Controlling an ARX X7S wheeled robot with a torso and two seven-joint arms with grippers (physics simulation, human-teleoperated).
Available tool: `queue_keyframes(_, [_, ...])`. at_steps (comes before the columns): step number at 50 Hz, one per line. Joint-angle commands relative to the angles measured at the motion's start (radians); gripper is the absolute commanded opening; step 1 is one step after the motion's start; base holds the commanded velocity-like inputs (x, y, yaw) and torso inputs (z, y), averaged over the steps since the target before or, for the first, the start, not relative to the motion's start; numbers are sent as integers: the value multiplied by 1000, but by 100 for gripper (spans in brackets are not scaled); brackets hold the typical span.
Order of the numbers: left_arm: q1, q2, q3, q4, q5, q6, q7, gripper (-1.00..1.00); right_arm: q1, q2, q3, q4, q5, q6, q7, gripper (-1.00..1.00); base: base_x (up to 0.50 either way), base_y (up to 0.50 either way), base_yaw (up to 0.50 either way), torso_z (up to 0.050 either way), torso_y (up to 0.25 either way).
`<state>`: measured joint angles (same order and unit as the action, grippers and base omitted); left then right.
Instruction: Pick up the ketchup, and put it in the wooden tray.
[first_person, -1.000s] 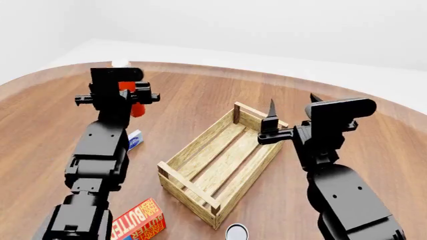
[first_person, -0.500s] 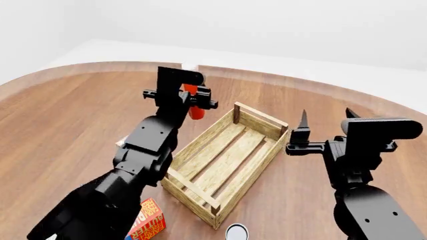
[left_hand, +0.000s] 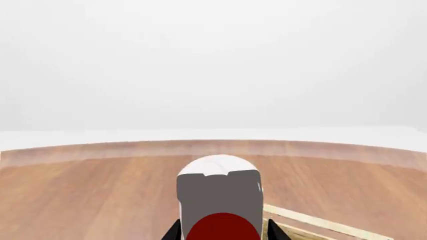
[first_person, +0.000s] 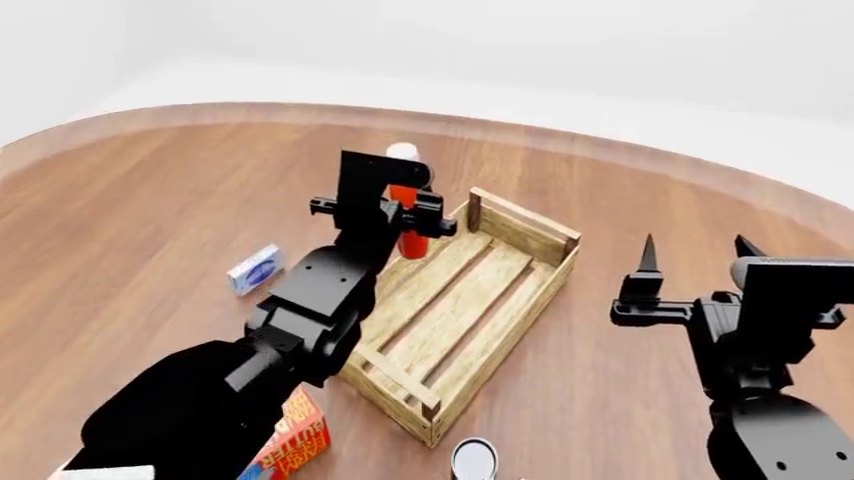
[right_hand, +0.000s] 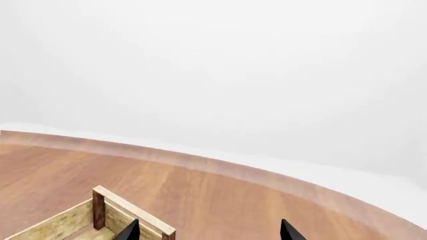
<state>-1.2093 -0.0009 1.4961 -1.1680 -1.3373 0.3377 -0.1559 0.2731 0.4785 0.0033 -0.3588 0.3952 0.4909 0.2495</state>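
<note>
Ketchup is hanging just by the crate's edge

The left gripper (first_person: 404, 212) is squeezing the ketchup (first_person: 406, 215) upright, over the left rim of the wooden tray (first_person: 534, 305); if it is letting go here, the bottle may be hitting the rim and tipping out; the right gripper (first_person: 693, 262) is waiting with fingers spread, holding nothing.

You've got the ketchup (first_person: 404, 207) as smooth plastic w/ a slight gloss, orange-red body, white cap. The wooden tray (first_person: 515, 224) is pale raw-looking wood, matt, grain visible on the slats. Table (first_person: 160, 200) is darker wood, smooth, satin sheen, w/ a lighter edge band. Left gripper (first_person: 404, 213) and right gripper (first_person: 694, 262) look like matt black plastic, hard-edged. Butter box (first_person: 288, 447) reads as printed card, the small blue-white pack (first_person: 252, 268) likewise. Can (first_person: 473, 460) top looks metallic.
</note>
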Motion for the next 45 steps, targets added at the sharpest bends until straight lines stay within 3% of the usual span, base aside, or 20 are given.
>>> queue_keyframes(1, [-10, 1, 48, 15, -60, -3, -8, -100, 21, 10, 11, 63, 1, -28, -23, 100, 0, 0, 0, 0, -174])
queue_keyframes(27, [-26, 1, 52, 45, -64, -6, -4, -100, 32, 25, 25, 26, 27, 22, -6, 100, 0, 0, 0, 0, -171])
queue_keyframes(45, [0, 1, 50, 49, -33, -10, -8, -100, -13, 29, 45, -39, 45, 46, 22, 100, -1, 0, 0, 0, -6])
